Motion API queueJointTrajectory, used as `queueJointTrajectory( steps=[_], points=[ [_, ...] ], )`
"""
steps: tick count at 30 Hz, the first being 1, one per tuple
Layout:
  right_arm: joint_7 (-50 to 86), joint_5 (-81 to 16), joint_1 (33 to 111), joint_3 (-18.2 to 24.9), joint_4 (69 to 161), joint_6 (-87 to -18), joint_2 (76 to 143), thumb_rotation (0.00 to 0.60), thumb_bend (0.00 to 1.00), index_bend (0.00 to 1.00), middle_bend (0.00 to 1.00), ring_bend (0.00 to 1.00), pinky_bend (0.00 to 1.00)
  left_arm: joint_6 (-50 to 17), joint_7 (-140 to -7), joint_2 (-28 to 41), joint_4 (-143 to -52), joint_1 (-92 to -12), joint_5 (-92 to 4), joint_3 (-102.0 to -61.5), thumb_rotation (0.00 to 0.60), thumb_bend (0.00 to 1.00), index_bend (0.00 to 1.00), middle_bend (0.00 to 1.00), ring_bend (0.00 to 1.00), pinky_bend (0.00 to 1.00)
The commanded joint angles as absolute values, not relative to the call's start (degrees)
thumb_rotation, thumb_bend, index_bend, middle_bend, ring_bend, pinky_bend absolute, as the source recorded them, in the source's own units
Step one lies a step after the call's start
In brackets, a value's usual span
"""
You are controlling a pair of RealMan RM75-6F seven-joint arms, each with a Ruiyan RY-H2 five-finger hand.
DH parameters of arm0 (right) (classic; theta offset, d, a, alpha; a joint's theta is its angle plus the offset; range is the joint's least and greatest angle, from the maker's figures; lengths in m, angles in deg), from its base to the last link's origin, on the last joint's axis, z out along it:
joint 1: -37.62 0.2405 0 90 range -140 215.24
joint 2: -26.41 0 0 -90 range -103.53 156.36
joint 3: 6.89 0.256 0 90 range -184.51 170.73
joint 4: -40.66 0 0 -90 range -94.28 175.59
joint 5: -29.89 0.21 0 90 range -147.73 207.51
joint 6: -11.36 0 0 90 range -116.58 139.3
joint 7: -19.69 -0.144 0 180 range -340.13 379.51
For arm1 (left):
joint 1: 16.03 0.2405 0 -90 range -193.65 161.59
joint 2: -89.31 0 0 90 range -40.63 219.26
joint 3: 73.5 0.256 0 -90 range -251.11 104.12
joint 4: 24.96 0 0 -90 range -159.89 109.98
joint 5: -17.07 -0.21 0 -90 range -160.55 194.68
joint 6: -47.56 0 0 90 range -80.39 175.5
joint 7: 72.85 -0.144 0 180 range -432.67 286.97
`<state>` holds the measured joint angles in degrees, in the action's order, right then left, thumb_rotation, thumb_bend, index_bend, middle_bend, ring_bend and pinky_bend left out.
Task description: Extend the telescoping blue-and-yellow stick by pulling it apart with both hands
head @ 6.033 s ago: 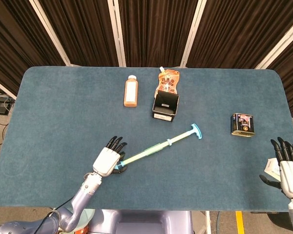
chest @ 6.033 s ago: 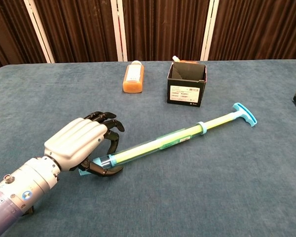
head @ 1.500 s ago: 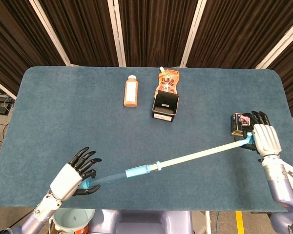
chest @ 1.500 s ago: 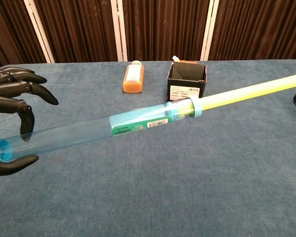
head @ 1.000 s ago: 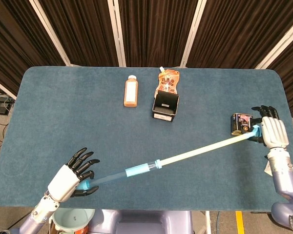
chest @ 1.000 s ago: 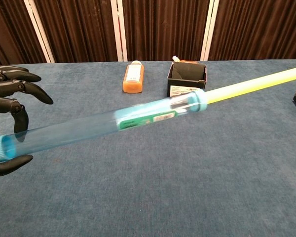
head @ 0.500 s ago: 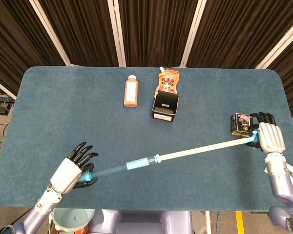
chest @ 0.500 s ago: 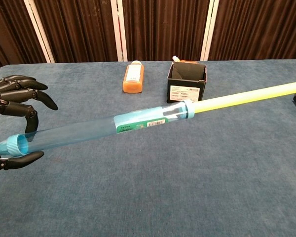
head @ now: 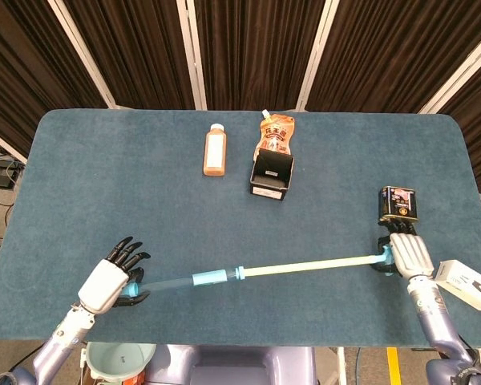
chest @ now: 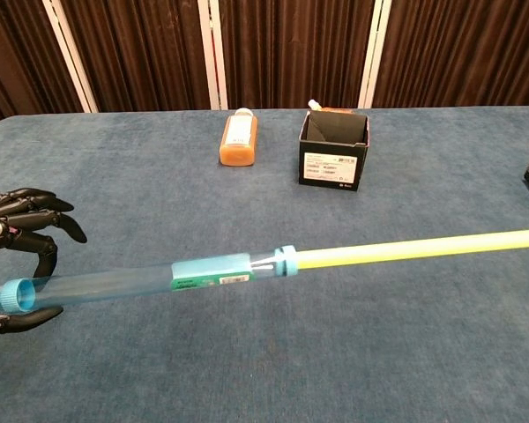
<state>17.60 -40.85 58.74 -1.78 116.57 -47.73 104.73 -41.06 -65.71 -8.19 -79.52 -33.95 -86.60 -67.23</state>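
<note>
blue-and-yellow stick [head: 256,271], orange bottle [head: 215,150]

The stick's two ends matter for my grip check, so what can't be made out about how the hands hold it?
- Stick, right end: in the head view the right hand covers the handle; the chest view's right edge cuts both off.
- Left end: the left hand is small in the head view; the chest view's left edge crops it, leaving only dark fingers.

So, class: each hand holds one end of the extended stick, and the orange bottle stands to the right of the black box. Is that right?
Not quite. The head view shows the orange bottle lying to the left of the black box. The left hand and right hand do each hold one end of the extended stick.
</note>
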Motion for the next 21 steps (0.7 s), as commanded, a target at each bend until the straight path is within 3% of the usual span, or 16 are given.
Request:
queueJointTrajectory(
  steps=[1, 2, 4, 5, 8, 14, 18, 21],
  points=[
    [15.94, -42.07, 59.23, -3.17, 115.14, -45.13, 105.68, 0.6, 0.21, 0.29, 0.08, 0.07, 0.0, -38.09, -63.55, -8.94, -76.39, -33.75, -84.19, -67.38, 0.6, 0.31, 0.63, 0.27, 0.13, 0.1],
    [15.33, -42.51, 59.48, -3.75, 115.33, -43.84, 105.41, 0.6, 0.19, 0.17, 0.04, 0.05, 0.0, -37.05, -62.78, -8.86, -76.07, -33.83, -83.57, -67.37, 0.6, 0.29, 0.59, 0.27, 0.13, 0.1],
    [14.28, -43.42, 60.05, -4.64, 116.09, -41.65, 104.43, 0.6, 0.13, 0.03, 0.0, 0.01, 0.0, -34.87, -61.42, -8.32, -76.22, -34.16, -82.36, -67.46, 0.6, 0.25, 0.51, 0.25, 0.13, 0.1],
    [14.26, -43.96, 60.24, -5.03, 116.45, -41.12, 104.0, 0.6, 0.1, 0.0, 0.0, 0.0, 0.0, -33.94, -60.99, -7.86, -76.72, -34.37, -81.9, -67.49, 0.6, 0.24, 0.47, 0.24, 0.13, 0.1],
    [16.11, -45.77, 60.19, -6.24, 118.28, -41.49, 102.48, 0.6, 0.01, 0.0, 0.0, 0.0, 0.0, -32.05, -60.87, -5.99, -79.02, -35.01, -80.73, -67.92, 0.6, 0.19, 0.31, 0.21, 0.12, 0.1],
    [22.17, -47.76, 57.85, -8.0, 129.03, -46.56, 95.38, 0.6, 0.0, 0.0, 0.0, 0.0, 0.0, -22.19, -59.28, 4.38, -94.67, -37.53, -75.14, -68.68, 0.6, 0.11, 0.06, 0.02, 0.08, 0.1],
    [27.39, -48.21, 54.34, -8.33, 137.68, -54.05, 89.39, 0.6, 0.0, 0.0, 0.0, 0.0, 0.0, -20.58, -60.72, 13.68, -106.88, -38.14, -71.77, -70.2, 0.6, 0.1, 0.02, 0.0, 0.06, 0.09],
    [33.88, -47.56, 50.32, -7.16, 141.83, -63.64, 87.71, 0.6, 0.0, 0.0, 0.0, 0.0, 0.0, -21.19, -66.7, 19.77, -114.87, -37.04, -69.31, -70.44, 0.6, 0.1, 0.04, 0.0, 0.06, 0.09]
  ],
)
